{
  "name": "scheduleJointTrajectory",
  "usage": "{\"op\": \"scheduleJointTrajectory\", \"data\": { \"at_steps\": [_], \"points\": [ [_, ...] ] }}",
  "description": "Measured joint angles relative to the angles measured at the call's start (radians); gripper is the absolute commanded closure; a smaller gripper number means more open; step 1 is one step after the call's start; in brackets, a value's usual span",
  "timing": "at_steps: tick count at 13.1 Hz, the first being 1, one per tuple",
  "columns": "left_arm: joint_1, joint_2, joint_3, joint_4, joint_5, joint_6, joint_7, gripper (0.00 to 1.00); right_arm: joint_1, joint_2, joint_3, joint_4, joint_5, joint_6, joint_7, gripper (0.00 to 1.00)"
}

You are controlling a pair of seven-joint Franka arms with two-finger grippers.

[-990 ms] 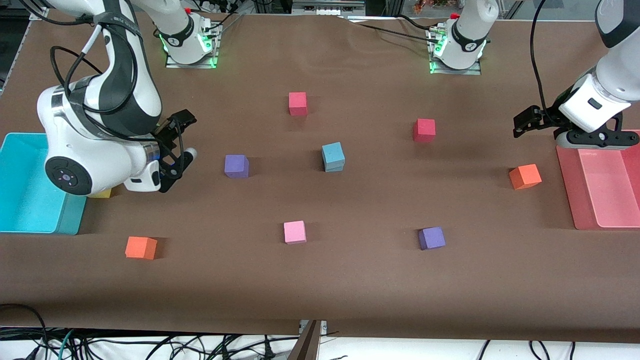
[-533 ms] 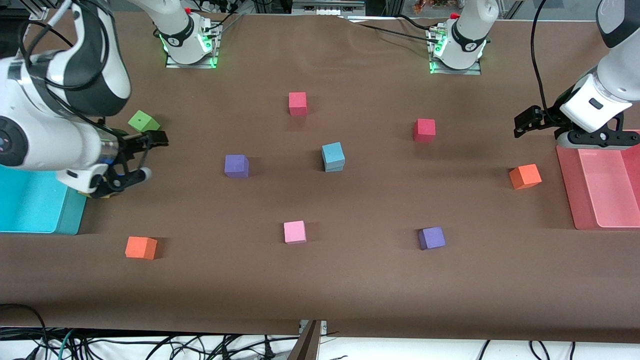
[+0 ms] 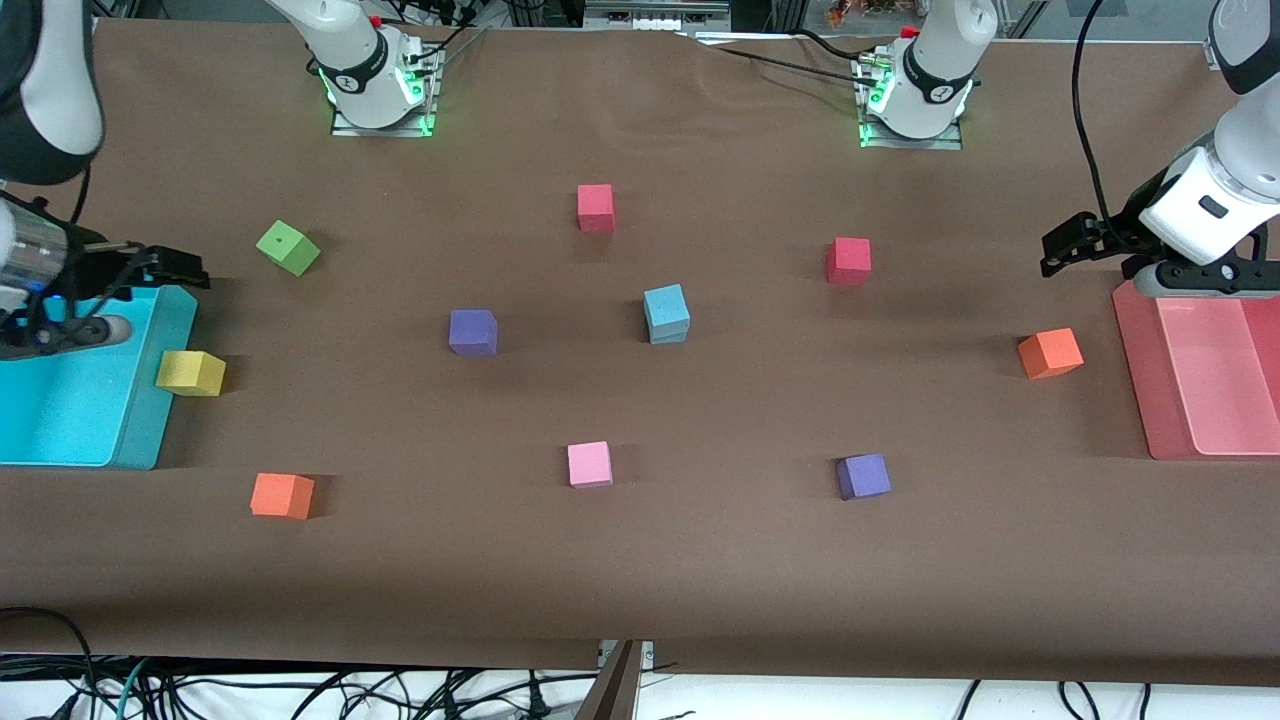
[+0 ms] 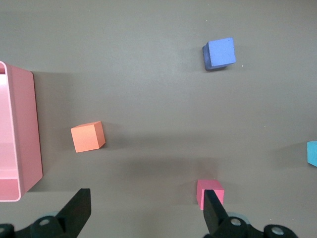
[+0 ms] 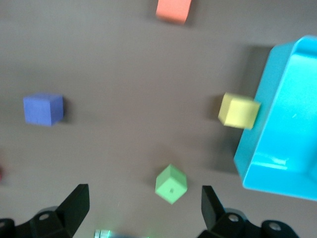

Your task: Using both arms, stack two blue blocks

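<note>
**Q:** where are the blue blocks rn? and what are the claws doing?

**A:** table as a clock from the front cam, 12 = robot bases. The blue blocks [image 3: 666, 305] are stacked, one sitting right on the other, approx mid-table, a touch toward 12. Nothing's touching them. A purple block [image 3: 472, 331] is at the stack's 9, well apart, and a red block [image 3: 848, 260] is at about its 2.

**Q:** and the arms?

**A:** both out at the table ends, nowhere near the stack. Left claw [image 3: 1055, 248] hangs at the table's 3, over the brown top just by the pink tray [image 3: 1135, 370]. Its fingers are spread wide w/ nothing between them. Right claw [image 3: 150, 300] is at the table's 9, over the rim of the turquoise bin [image 3: 60, 420], also spread and empty. A yellow block [image 3: 190, 372] sits right against the bin, at the claw's 6, and a green block [image 3: 287, 247] is at the claw's 2.
</note>
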Motion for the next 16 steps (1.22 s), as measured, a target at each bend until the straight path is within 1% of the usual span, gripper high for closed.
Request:
{"op": "scheduleJointTrajectory", "data": {
  "at_steps": [1, 3, 6, 9, 12, 16],
  "points": [
    [0.0, 0.0, 0.0, 0.0, 0.0, 0.0, 0.0, 0.0, -0.008, -0.026, 0.013, -0.013, 0.0, 0.022, 0.017, 0.0],
    [0.0, 0.0, -0.002, 0.0, 0.0, 0.0, 0.001, 0.0, -0.013, -0.067, 0.034, -0.029, -0.001, 0.014, 0.113, 0.0],
    [0.0, 0.0, -0.004, 0.0, 0.0, -0.01, 0.001, 0.0, -0.017, -0.096, 0.057, -0.033, -0.001, -0.034, 0.283, 0.0],
    [0.0, 0.0, -0.004, 0.0, 0.0, -0.046, 0.001, 0.0, -0.024, -0.118, 0.088, -0.033, -0.001, -0.044, 0.419, 0.0],
    [0.0, 0.001, -0.005, 0.0, 0.0, -0.069, 0.002, 0.0, -0.033, -0.136, 0.094, -0.023, -0.001, -0.043, 0.441, 0.0],
    [0.0, 0.001, -0.005, 0.0, 0.0, -0.075, 0.002, 0.0, -0.042, -0.143, 0.094, 0.017, -0.001, -0.042, 0.407, 0.0]
  ]
}}
